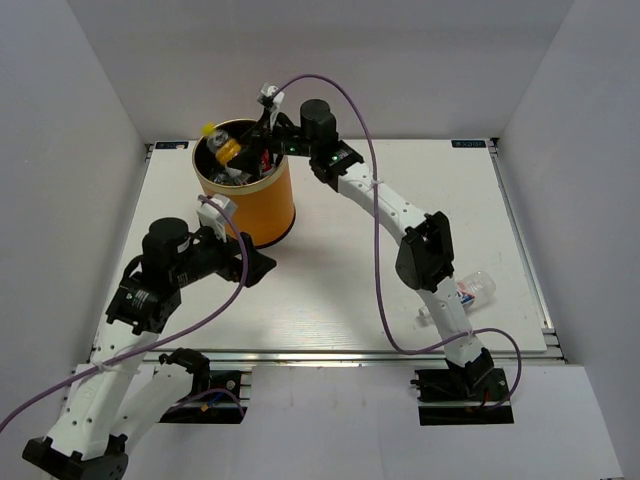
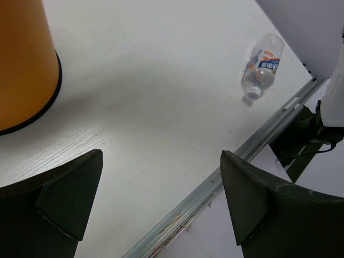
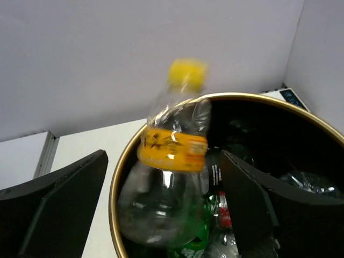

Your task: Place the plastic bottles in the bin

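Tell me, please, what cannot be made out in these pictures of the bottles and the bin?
Yellow-capped bottle: blurred in the right wrist view; its label print is unreadable.
Bottles deeper in the bin: the dark inside and those on top hide them, so no count.
Clear bottle lying alone: the right arm partly covers it in the top view; label too small to read in the left wrist view.

Bare surface [image 1: 330, 290] spans from the far-left bin [image 1: 268, 210] to the right arm [image 1: 425, 250], which overhangs a near-right bottle [image 1: 480, 286].
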